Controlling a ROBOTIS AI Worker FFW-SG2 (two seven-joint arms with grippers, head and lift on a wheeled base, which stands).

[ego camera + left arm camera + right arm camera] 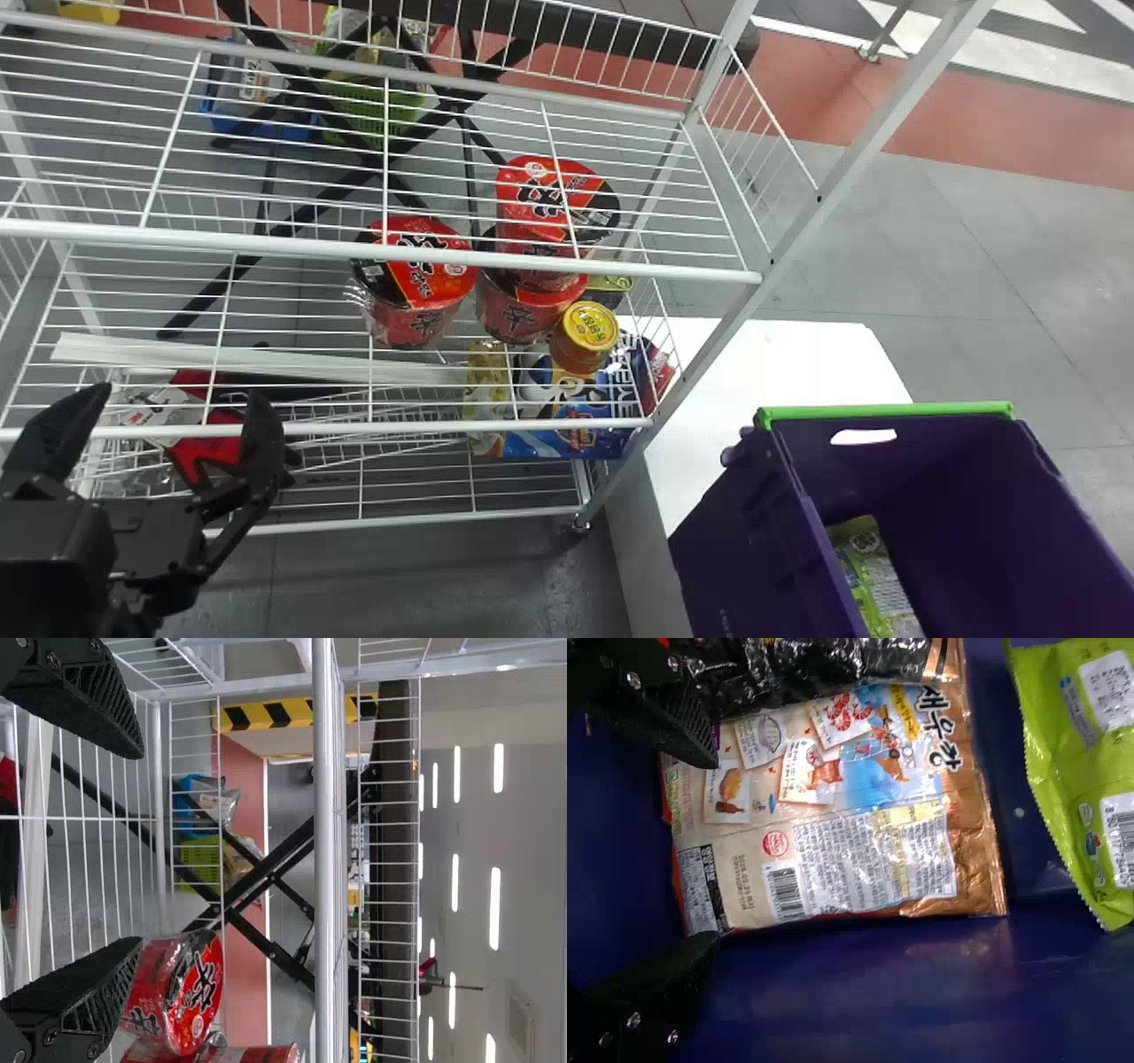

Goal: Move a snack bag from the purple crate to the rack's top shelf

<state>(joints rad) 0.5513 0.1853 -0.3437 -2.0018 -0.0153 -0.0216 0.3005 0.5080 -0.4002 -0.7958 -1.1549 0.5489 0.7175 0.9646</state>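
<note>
Straddling one end of a tan snack bag [859,833], the right gripper [710,850] has its fingers spread wide, gripping nothing; whether they touch the bag, I cannot tell. The bag lies flat inside the purple crate [744,532], between and beyond the fingertips. That wide stance seems meant to bracket the bag, so that closing would gather its soft wrapper. It looks like the one to lift. A black packet [806,673] sits against its edge, beside one finger, and could get pinched too; a green bag [1076,771] lies past its far end, out of the fingers' way.

The left gripper [182,390] waits in front of the rack, fingers wide apart and empty. Beyond them, off to the right, are red noodle cups [416,283], below the upper shelf [266,245], probably the goal. With the bag ungripped, the job seems at its picking stage.
</note>
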